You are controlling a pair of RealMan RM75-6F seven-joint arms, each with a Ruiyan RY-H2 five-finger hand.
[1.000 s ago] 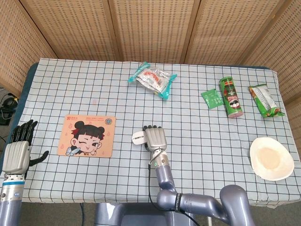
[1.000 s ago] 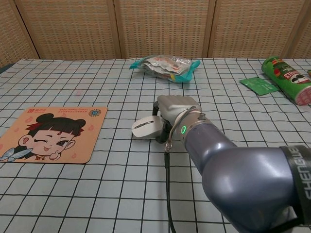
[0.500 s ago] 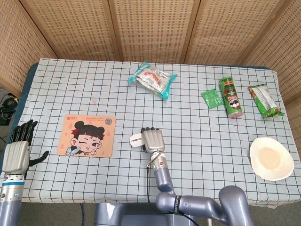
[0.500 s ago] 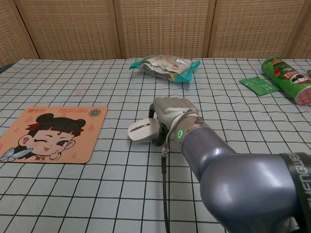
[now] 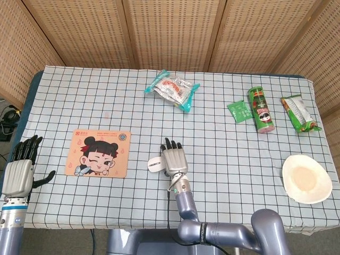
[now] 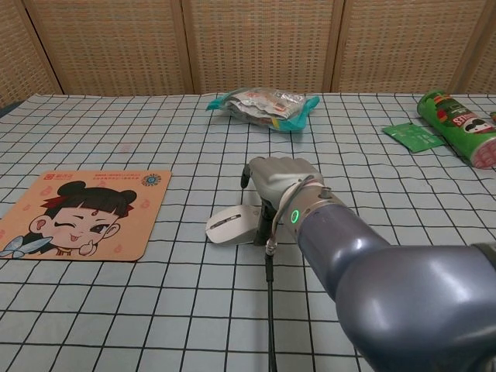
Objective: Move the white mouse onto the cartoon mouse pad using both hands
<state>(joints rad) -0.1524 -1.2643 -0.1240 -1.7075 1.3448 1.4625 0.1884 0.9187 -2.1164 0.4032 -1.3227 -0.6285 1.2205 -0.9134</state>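
A: Mouse [image 6: 231, 227] status first. We see the white mouse lying flat on the counter [image 5: 79, 101], just right of the cartoon mouse pad [image 5: 98, 153], not on it.

B: Right robot hand [image 6: 280, 182]?

A: It sits beside and partly over the mouse, fingers extended and apart. We can't tell whether the thumb side touches it; we count it as holding nothing. Left robot hand [image 5: 19, 171] hangs at the near left edge of the counter, fingers spread, empty.

B: How do we do the step well?

A: We judge this is the handover point. The left hand should come in low from the pad side and wrap the mouse body across its width, while the right clears away rightward so the two don't collide. Then a short carry leftward, setting it flat inside the pad's border.

B: Looks?

A: Small, smooth, rounded white shell with grey detail on top; probably slippery. Snack bag [image 5: 172, 89] further back, irrelevant.
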